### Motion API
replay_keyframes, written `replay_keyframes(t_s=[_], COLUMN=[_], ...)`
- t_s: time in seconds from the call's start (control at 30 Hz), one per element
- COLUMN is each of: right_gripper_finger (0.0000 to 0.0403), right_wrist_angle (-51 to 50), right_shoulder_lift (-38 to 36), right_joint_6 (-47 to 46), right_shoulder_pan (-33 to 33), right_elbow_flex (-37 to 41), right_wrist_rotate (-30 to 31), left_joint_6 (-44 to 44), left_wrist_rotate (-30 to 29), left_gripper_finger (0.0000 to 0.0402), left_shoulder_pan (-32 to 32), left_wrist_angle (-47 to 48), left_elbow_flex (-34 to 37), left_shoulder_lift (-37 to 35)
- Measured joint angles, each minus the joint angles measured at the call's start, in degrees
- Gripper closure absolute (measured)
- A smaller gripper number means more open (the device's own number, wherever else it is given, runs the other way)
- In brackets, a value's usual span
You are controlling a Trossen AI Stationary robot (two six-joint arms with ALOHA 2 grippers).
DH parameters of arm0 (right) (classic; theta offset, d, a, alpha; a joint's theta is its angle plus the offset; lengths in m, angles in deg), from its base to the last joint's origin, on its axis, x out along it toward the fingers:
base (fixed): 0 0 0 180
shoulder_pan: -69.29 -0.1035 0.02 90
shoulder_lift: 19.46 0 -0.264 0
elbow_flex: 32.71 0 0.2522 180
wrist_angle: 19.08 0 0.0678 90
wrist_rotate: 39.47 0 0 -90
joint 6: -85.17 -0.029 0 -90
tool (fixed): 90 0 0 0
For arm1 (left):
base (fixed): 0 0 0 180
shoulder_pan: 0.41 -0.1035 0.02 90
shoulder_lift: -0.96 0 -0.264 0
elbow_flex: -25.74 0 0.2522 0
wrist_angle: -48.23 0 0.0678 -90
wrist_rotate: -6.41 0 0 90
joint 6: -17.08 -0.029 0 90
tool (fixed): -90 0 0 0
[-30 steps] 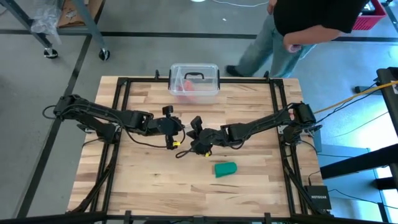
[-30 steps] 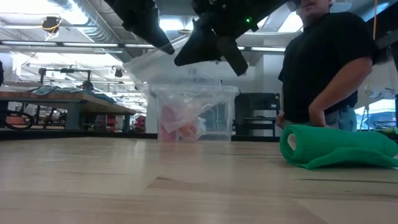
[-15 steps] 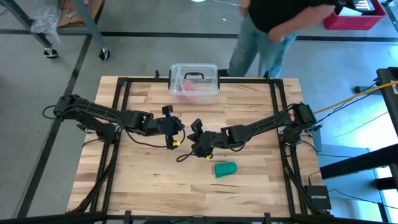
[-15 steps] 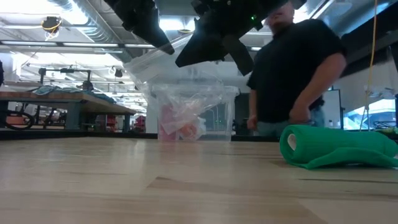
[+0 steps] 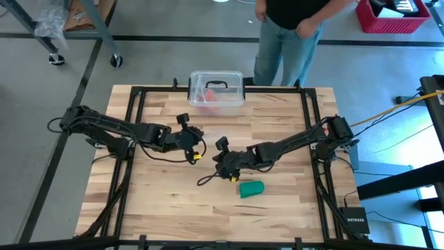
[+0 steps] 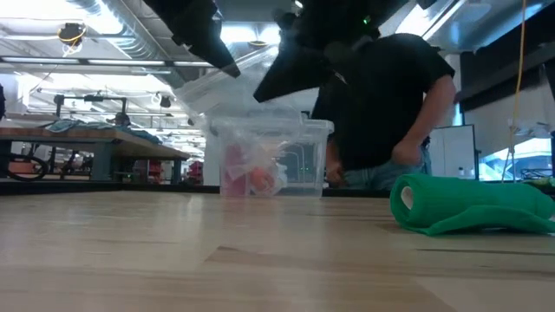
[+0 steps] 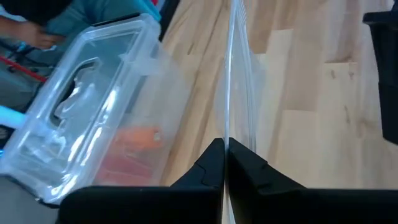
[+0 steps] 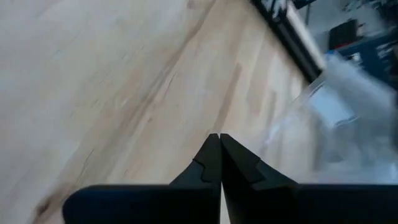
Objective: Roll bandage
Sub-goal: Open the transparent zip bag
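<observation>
The box (image 5: 216,89) sits at the middle of the worktop's (image 5: 159,201) far edge. The bandage (image 5: 252,189) lies nearer the front edge, a bit right of the middle. A person (image 5: 291,31) stands on the floor behind the worktop.

Bare table (image 5: 159,201) lies open on the near left; far centre, a clear box (image 5: 216,89) blocks passage (person (image 5: 291,28) behind it)

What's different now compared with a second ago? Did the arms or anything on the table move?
The right gripper drew away from the left one, toward the bandage, its jaws shut on nothing. The left gripper stays clamped on the thin clear wrapper. The person behind the table walked toward the left arm's side. The bandage and the clear box stayed put.
</observation>
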Motion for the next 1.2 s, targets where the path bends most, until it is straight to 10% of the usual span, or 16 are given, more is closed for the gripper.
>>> replay_keyframes(t_s=[0.6, 0.83, 1.2], right_gripper_finger=[0.0397, 0.0336, 0.0246], right_wrist_angle=[-4.7, -4.3, 0.2], right_shoulder_lift=[-0.1, -0.2, -0.1], right_joint_6=[-6.0, -2.7, 5.3], right_shoulder_pan=[-0.4, -2.3, 1.4], right_elbow_flex=[-0.5, -6.5, -8.0], right_wrist_rotate=[2.8, 10.4, 6.4], left_joint_6=[0.0, -3.0, -3.7], left_wrist_rotate=[-2.7, 0.8, 5.2], left_gripper_finger=[0.04, 0.04, 0.04], left_shoulder_pan=[0.8, 2.2, 2.2], left_wrist_angle=[-0.1, -0.9, -1.7], left_elbow_flex=[0.0, 0.6, 0.6], left_shoulder_lift=[0.0, 0.0, 0.4])
